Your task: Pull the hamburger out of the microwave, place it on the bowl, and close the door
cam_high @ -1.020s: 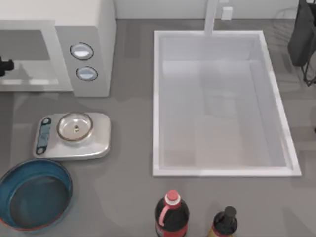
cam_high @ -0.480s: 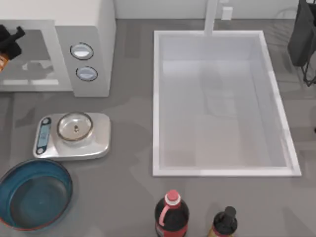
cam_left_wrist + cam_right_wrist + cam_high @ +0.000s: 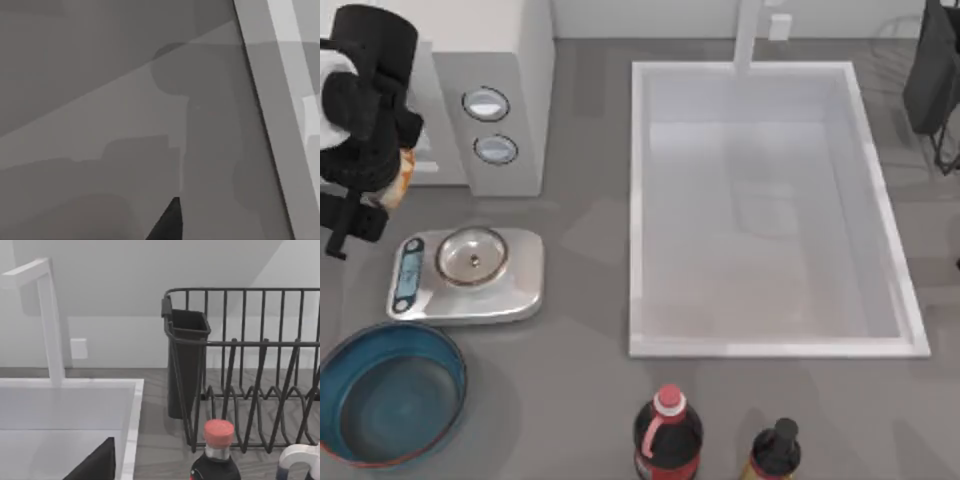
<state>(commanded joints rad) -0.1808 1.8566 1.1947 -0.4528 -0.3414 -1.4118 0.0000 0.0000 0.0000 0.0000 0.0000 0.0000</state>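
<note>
left gripper (image 3: pixel 370 195) | grip unclear | hamburger (image 3: pixel 402 172) touching it, beside microwave (image 3: pixel 510 60)

- No legible text, brand, number or sign found on anything I can see.
- The microwave (image 3: pixel 490 90) has two round dials, unmarked.
- The scale (image 3: pixel 466 276) display: characters cannot be made out.
- Both bottles (image 3: pixel 668 436): labels unreadable.

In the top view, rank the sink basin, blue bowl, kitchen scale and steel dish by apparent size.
1. Sink basin
2. Blue bowl, partly cut off at the frame's edge
3. Kitchen scale, close to the bowl
4. Steel dish, resting on the scale
</note>
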